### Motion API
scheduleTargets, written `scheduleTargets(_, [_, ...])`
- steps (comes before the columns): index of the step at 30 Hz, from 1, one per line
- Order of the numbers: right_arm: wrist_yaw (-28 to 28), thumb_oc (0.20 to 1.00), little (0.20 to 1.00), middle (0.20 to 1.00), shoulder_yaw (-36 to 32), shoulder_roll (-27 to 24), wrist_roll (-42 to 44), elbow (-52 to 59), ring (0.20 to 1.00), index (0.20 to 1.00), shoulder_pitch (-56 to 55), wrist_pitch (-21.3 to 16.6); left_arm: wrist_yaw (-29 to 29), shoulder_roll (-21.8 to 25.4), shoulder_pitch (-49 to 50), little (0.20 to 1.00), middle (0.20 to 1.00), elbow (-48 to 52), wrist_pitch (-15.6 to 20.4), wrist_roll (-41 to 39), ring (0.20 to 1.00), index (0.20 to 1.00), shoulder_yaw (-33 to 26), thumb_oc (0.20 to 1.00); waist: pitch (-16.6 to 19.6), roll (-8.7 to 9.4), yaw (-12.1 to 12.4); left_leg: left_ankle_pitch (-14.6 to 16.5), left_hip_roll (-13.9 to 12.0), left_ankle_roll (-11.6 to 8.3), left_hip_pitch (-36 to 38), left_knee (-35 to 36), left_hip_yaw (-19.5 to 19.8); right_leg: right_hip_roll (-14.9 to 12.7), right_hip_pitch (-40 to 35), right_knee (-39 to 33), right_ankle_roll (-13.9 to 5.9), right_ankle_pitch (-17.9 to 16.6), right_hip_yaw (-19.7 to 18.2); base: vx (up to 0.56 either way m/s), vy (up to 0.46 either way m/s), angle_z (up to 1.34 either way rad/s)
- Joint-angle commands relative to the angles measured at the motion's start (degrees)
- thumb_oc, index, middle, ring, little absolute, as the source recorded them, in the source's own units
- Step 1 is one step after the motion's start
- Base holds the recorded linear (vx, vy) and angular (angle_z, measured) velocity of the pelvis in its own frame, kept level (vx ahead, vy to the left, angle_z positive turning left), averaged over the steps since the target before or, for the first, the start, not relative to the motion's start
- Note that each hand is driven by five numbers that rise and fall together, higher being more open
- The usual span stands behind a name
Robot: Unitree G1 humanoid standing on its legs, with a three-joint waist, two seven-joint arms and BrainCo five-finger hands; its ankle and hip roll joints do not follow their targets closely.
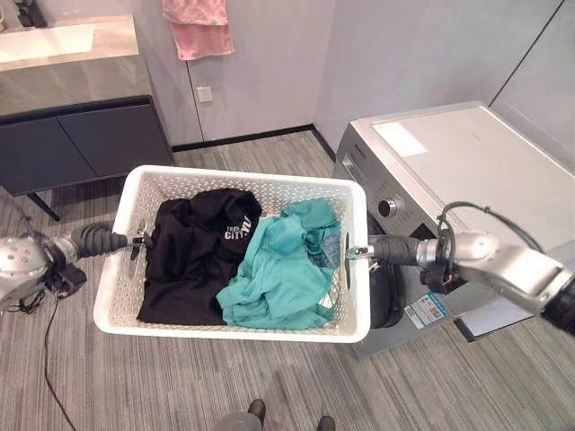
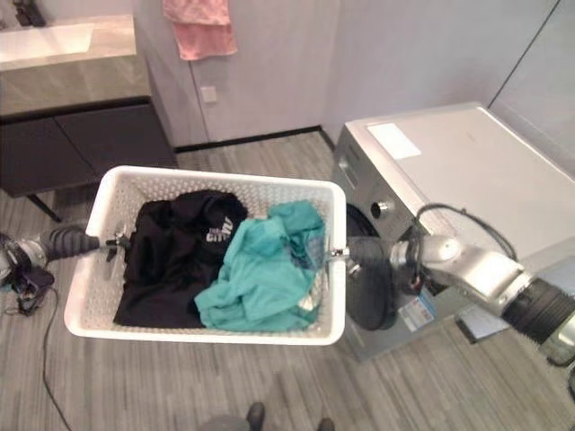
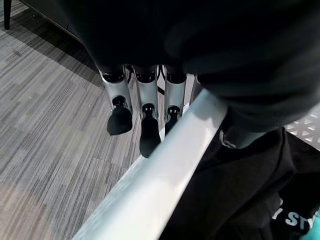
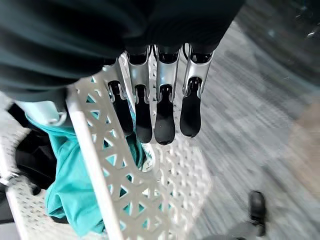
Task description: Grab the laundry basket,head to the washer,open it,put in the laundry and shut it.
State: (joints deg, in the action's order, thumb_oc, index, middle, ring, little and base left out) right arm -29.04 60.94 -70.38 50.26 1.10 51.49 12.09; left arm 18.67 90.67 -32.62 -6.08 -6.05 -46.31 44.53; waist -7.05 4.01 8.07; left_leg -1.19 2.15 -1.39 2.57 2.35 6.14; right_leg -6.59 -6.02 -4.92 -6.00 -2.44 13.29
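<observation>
Nearest your head camera, the white laundry basket (image 1: 117, 301) hangs at frame centre, carried between both arms above the grey striped floor (image 1: 180, 386). Your left robot hand (image 3: 145, 115) comes in from the left edge and clamps the basket's left rim, fingers down the outer wall, thumb inside. Your right robot hand (image 4: 155, 107) reaches from the right and clamps the right rim the same way, fingers outside the lattice wall. Inside lie a black shirt (image 1: 193, 256) on the left and a teal garment (image 1: 283, 269) on the right, overlapping. You have the washer (image 1: 467, 171) just beside the basket's right edge, its door (image 2: 370, 283) shut. A dark vanity cabinet (image 1: 81, 139) sits upper left, well apart, with open floor between.
</observation>
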Motion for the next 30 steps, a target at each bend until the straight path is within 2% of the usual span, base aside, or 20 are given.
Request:
scheduleTargets(1, [0.7,0.2,0.2,0.2,5.1,-2.1,7.9,1.4,0.2,0.2,14.1,-8.0,2.4,-1.5,-16.3,0.2,0.2,-2.2,4.4,-1.5,0.2,0.2,14.0,0.2,6.4,-1.33,-0.5,-1.5,-2.7,-2.47,-0.8,2.6,-2.3,0.2,0.8,1.3,-2.11,-1.4,2.1,0.07,-0.063,0.08])
scheduleTargets(5, [2.2,0.2,0.2,0.2,10.0,-2.7,7.4,-7.3,0.2,0.2,24.5,-8.6,4.3,-4.9,-35.2,0.2,0.2,-10.3,3.6,-1.1,0.2,0.2,29.5,0.2,7.2,-1.16,-1.1,-1.5,-3.0,-2.96,-1.1,2.6,-2.7,0.6,0.9,1.0,-2.19,-1.7,2.1,0.05,-0.031,0.04])
scheduleTargets(6, [2.2,0.2,0.2,0.2,9.5,-2.8,7.4,-7.4,0.2,0.2,24.2,-8.6,4.4,-5.1,-37.1,0.2,0.2,-10.5,3.6,-1.4,0.2,0.2,31.4,0.2,7.1,-0.84,-0.9,-1.5,-3.1,-2.97,-1.1,2.6,-2.7,0.6,0.9,1.0,-2.19,-1.7,2.1,0.06,-0.015,-0.01])
scheduleTargets(7, [2.7,0.2,0.2,0.2,10.3,-2.3,6.8,-12.2,0.2,0.2,28.0,-9.0,5.1,-7.8,-41.1,0.2,0.2,-16.6,3.3,-0.9,0.2,0.2,33.0,0.2,7.3,-0.61,-1.3,-1.5,-3.4,-3.21,-1.2,2.6,-3.1,0.7,1.1,0.9,-2.2,-1.8,1.9,0.05,-0.005,-0.01])
scheduleTargets(13, [6.5,0.2,0.2,0.2,6.9,4.6,4.0,-28.1,0.2,0.2,33.0,-8.0,5.0,-17.2,-45.8,0.2,0.2,-32.8,2.0,2.1,0.2,0.2,29.1,0.2,7.7,-0.97,-2.5,-0.9,-3.8,-3.09,-0.7,2.6,-5.1,1.1,1.9,0.5,-2.14,-2.1,0.1,0.04,0.006,-0.12])
scheduleTargets(18, [6.8,0.2,0.2,0.2,5.5,8.9,2.1,-34.0,0.2,0.2,34.6,-6.3,5.5,-21.5,-47.7,0.2,0.2,-39.5,1.4,3.5,0.2,0.2,26.8,0.2,7.9,-1.48,-3.1,-0.4,-4.1,-2.89,0.1,2.6,-6.7,1.6,2.4,1.1,-1.75,-1.8,-1.7,0.04,0.016,-0.32])
scheduleTargets(20, [7.5,0.2,0.2,0.2,4.5,11.1,1.1,-38.6,0.2,0.2,35.9,-5.5,5.3,-24.5,-49.7,0.2,0.2,-43.1,1.3,4.7,0.2,0.2,26.5,0.2,7.9,-1.77,-3.7,-0.3,-4.2,-2.84,0.3,2.6,-7.0,1.7,2.5,1.2,-1.68,-1.7,-2.1,0.03,0.022,-0.26])
scheduleTargets(21, [7.8,0.2,0.2,0.2,4.0,13.7,-0.4,-42.0,0.2,0.2,37.3,-4.7,5.1,-27.8,-50.4,0.2,0.2,-47.8,1.2,5.5,0.2,0.2,24.6,0.2,7.9,-2.05,-4.2,-0.1,-4.1,-2.76,0.5,2.6,-7.5,1.7,2.4,0.7,-1.63,-1.8,-2.5,0.03,0.034,-0.18])
scheduleTargets(24, [8.3,0.2,0.2,0.2,2.4,17.0,-1.7,-45.3,0.2,0.2,38.0,-4.5,4.4,-31.2,-50.3,0.2,0.2,-53.1,1.0,6.4,0.2,0.2,21.5,0.2,7.9,-2.45,-4.8,0.2,-4.0,-2.6,0.7,2.6,-8.5,1.7,2.6,0.4,-1.85,-2.0,-3.0,0.02,0.026,-0.13])
scheduleTargets(27, [9.2,0.2,0.2,0.2,0.5,19.5,-2.0,-47.2,0.2,0.2,38.4,-4.8,3.9,-32.2,-50.0,0.2,0.2,-54.1,1.4,6.6,0.2,0.2,19.9,0.2,7.6,-2.8,-4.7,0.4,-4.2,-2.51,0.8,2.6,-9.7,1.8,3.6,1.3,-2.01,-2.1,-3.5,-0.03,0.012,-0.32])
scheduleTargets(28, [9.7,0.2,0.2,0.2,-0.4,21.8,-2.2,-48.3,0.2,0.2,38.7,-5.0,3.5,-32.4,-49.5,0.2,0.2,-55.4,1.3,6.3,0.2,0.2,18.4,0.2,7.0,-2.92,-4.2,0.5,-4.5,-2.54,0.7,2.6,-11.0,1.6,4.9,2.5,-2.15,-2.4,-2.2,-0.16,-0.052,-0.55])
scheduleTargets(29, [10.7,0.2,0.2,0.2,-2.5,27.2,-3.6,-52.8,0.2,0.2,39.4,-5.2,3.1,-31.4,-49.8,0.2,0.2,-59.0,1.2,7.1,0.2,0.2,16.7,0.2,5.7,-2.75,-1.7,0.3,-5.8,-3.21,0.5,2.6,-15.3,0.9,7.9,4.8,-1.92,-3.7,6.7,-0.16,-0.053,-0.78])
scheduleTargets(30, [10.7,0.2,0.2,0.2,-2.4,27.2,-3.6,-52.8,0.2,0.2,39.4,-5.2,3.1,-31.4,-49.8,0.2,0.2,-59.0,1.2,7.2,0.2,0.2,16.7,0.2,5.7,-2.74,-1.7,0.3,-5.7,-3.21,0.5,2.6,-15.3,0.9,8.0,4.9,-1.92,-3.6,6.8,-0.13,-0.075,-1.08])
